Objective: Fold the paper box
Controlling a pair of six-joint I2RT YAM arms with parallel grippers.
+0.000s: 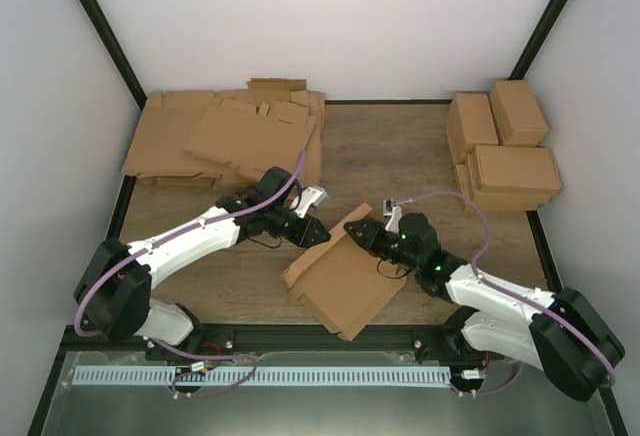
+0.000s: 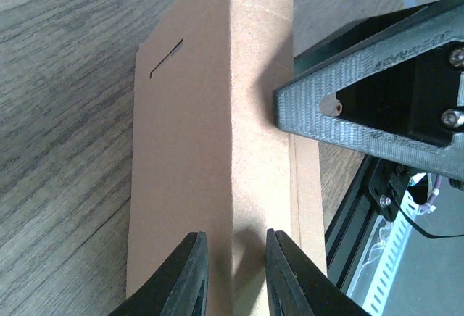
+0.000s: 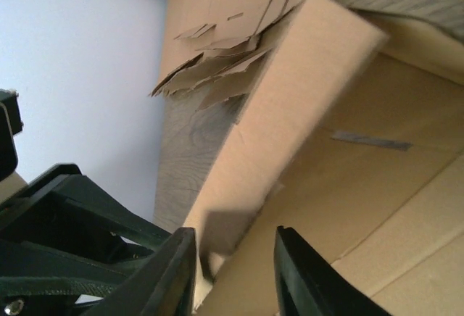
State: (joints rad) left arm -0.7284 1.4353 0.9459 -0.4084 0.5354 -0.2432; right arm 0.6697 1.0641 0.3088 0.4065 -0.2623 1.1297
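Jaws astride paper box (image 2: pixel 181 156), edges cropped

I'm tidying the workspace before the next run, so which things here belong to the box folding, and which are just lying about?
In the job: plain brown cardboard mailer box, half folded, mid-table; left end effector and right end effector, both at its far end.
Lying about: heap of flat brown cardboard sheets, back left; stack of closed brown cardboard boxes, back right.
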